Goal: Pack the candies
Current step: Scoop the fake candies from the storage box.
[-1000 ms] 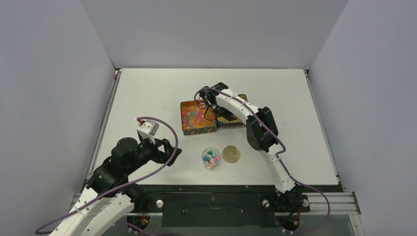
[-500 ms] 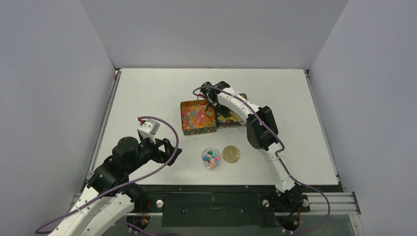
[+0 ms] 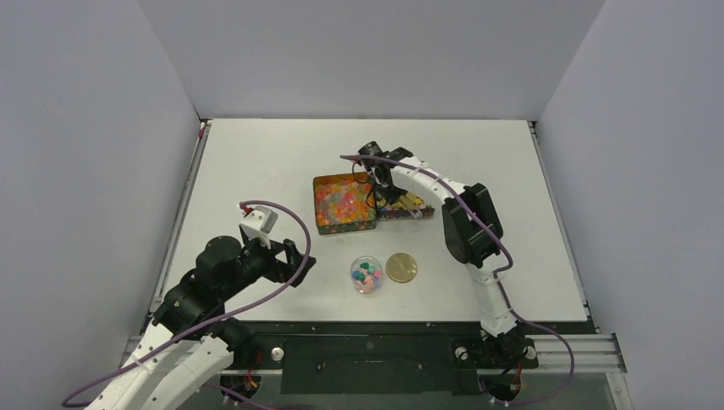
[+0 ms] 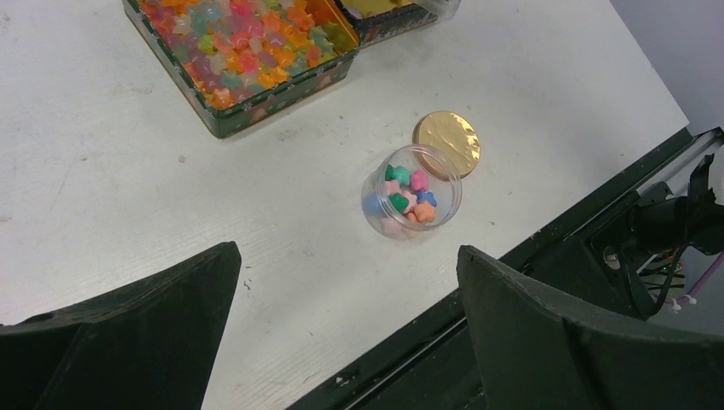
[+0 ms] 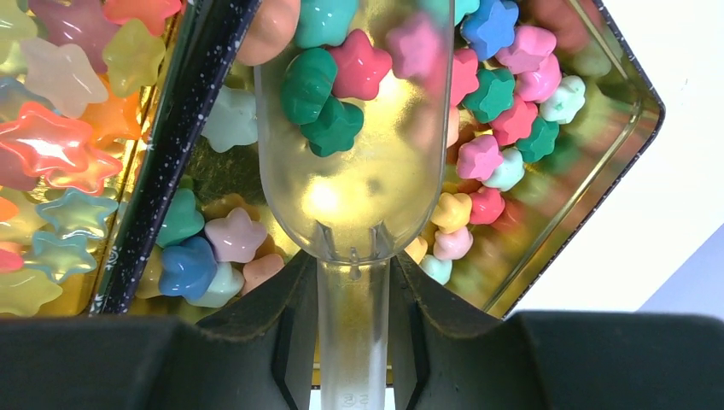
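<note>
- The table (image 3: 256, 171) carries two open tins side by side at its middle. The left tin (image 4: 265, 102) is full of glossy candies (image 5: 51, 145), and the right tin (image 5: 563, 213) holds opaque candies (image 5: 504, 120).
- Your right gripper (image 5: 353, 342) hangs over the right tin, clenched on the handle of a clear scoop (image 5: 359, 188).
- Your left gripper (image 4: 346, 252) is spread wide with nothing between its fingers. It sits above bare table, well apart from the tins.
- A small clear jar (image 4: 376, 218) stands near the table's front edge with some opaque candies inside, apart from both grippers.
- A gold lid (image 4: 447, 143) lies flat just beside the jar.
- A few green and pink opaque candies lie in the scoop's bowl, just ahead of your right fingers. The rest lie below it in the tin.
</note>
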Motion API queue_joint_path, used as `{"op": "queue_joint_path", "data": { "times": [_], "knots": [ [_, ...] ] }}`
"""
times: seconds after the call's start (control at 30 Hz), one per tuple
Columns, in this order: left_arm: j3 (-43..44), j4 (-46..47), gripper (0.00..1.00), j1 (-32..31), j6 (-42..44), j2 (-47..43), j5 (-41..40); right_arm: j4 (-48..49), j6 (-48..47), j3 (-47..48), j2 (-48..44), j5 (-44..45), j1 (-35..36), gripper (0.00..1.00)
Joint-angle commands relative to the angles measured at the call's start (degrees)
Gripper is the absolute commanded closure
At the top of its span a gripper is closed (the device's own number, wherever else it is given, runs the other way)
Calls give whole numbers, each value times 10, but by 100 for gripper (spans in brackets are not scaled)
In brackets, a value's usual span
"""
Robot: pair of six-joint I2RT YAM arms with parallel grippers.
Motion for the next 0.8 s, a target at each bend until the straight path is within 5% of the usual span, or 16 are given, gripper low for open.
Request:
{"op": "queue_joint_path", "data": {
  "times": [0.0,0.77],
  "knots": [
    [2,26,4,4,7,4,10,82,26,-54,-63,-12,-8,100],
    [3,25,4,5,7,9,9,192,33,-263,-222,-7,-15,100]
  ]
}}
